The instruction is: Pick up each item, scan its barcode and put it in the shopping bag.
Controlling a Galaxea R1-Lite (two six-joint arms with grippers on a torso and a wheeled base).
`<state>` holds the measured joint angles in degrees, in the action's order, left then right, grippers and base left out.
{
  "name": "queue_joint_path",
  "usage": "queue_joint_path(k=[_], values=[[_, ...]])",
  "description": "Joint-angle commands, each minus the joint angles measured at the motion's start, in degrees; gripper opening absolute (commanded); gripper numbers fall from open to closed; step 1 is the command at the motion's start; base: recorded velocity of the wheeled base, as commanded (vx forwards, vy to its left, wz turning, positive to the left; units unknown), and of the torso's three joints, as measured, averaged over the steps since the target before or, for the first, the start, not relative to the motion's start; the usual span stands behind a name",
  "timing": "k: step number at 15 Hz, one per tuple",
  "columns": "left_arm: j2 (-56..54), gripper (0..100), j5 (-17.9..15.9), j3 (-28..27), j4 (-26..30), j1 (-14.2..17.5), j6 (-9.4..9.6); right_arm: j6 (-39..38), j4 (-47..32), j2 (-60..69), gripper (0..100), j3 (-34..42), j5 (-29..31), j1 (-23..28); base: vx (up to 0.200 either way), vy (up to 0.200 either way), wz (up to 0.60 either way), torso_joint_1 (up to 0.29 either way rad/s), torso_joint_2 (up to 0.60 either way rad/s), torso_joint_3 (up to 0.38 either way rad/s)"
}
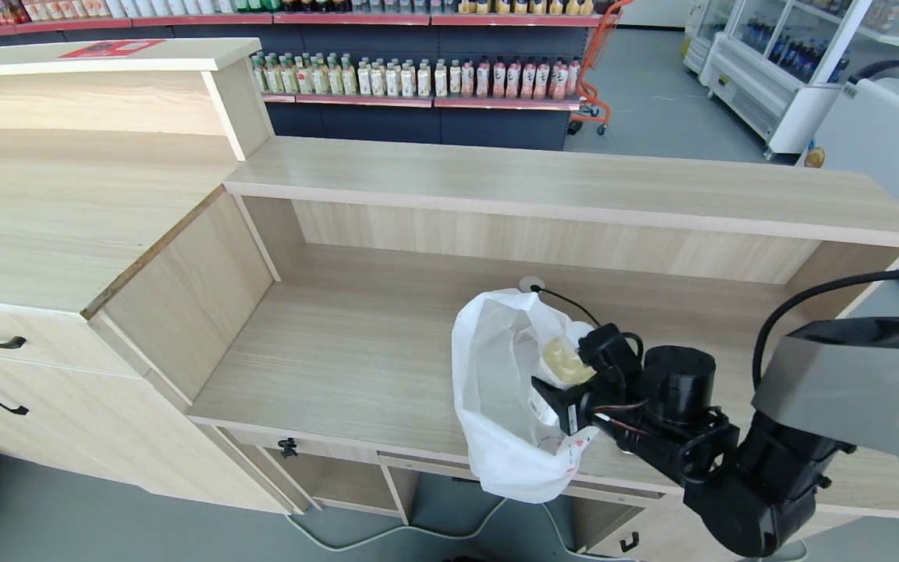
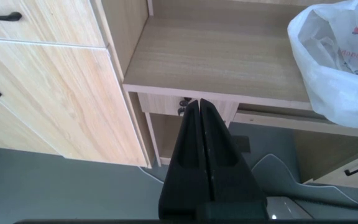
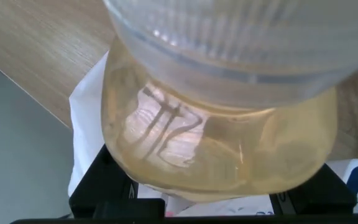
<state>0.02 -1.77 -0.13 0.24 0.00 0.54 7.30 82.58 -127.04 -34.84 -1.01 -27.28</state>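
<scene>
The bag (image 1: pixel 496 390) (image 2: pixel 334 74) (image 3: pixel 82 118) stands at the front edge of the desk (image 1: pixel 340 351) (image 2: pixel 216 56) (image 3: pixel 30 37), and its underside sags over that edge. To the bag's left, bare wood runs as far as the desk's side wall. Behind the bag the back panel rises to a ledge (image 1: pixel 574 187) that overhangs it, so the way in is from the front and from above.

The right hand (image 1: pixel 574 380) (image 3: pixel 210 199) is at the bag's open mouth, by its right rim. It is clamped on a bottle (image 1: pixel 563 363) (image 3: pixel 216 143) of yellowish liquid, with a finger on either side. Whether the bottle touches anything inside the bag cannot be told.

The left hand (image 2: pixel 199 109) hangs in front of the desk, higher than the bag and well to its left. Its fingers are pressed together on nothing.

A cable (image 1: pixel 566 300) runs from a grommet (image 1: pixel 531 285) just behind the bag, along its rear rim towards the right arm. Drawers (image 1: pixel 5 367) stand far to the bag's left.
</scene>
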Motion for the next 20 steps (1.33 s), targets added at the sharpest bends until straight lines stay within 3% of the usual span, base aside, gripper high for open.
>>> queue_joint_path(k=[1, 5, 15, 16, 20], values=[[0.06, 0, 0.01, -0.04, 0.02, 0.0, -0.01, 0.78, 2.41, -7.79, 0, -3.57, -0.22, 0.21, 0.0, 0.0, 0.0, 0.0, 0.0, 0.0], [0.06, 0, 0.01, -0.04, 0.02, 0.0, -0.01, 1.93, 7.42, -12.97, 0, -5.33, -0.31, -0.05, 0.0, 0.0, 0.0, 0.0, 0.0, 0.0], [0.06, 0, 0.01, 0.05, 0.02, 0.0, -0.01, 2.72, 7.42, -17.01, 0, -8.23, -0.22, -0.23, 0.0, 0.0, 0.0, 0.0, 0.0, 0.0], [0.06, 0, 0.01, 0.05, 0.02, 0.0, -0.01, 2.63, 7.42, -16.93, 100, -8.4, -0.22, -0.23, 0.0, 0.0, 0.0, 0.0, 0.0, 0.0], [0.06, 0, 0.01, 0.05, 0.02, 0.0, -0.01, 2.28, 6.98, -11.83, 100, -8.14, -0.39, -0.05, 0.0, 0.0, 0.0, 0.0, 0.0, 0.0]])
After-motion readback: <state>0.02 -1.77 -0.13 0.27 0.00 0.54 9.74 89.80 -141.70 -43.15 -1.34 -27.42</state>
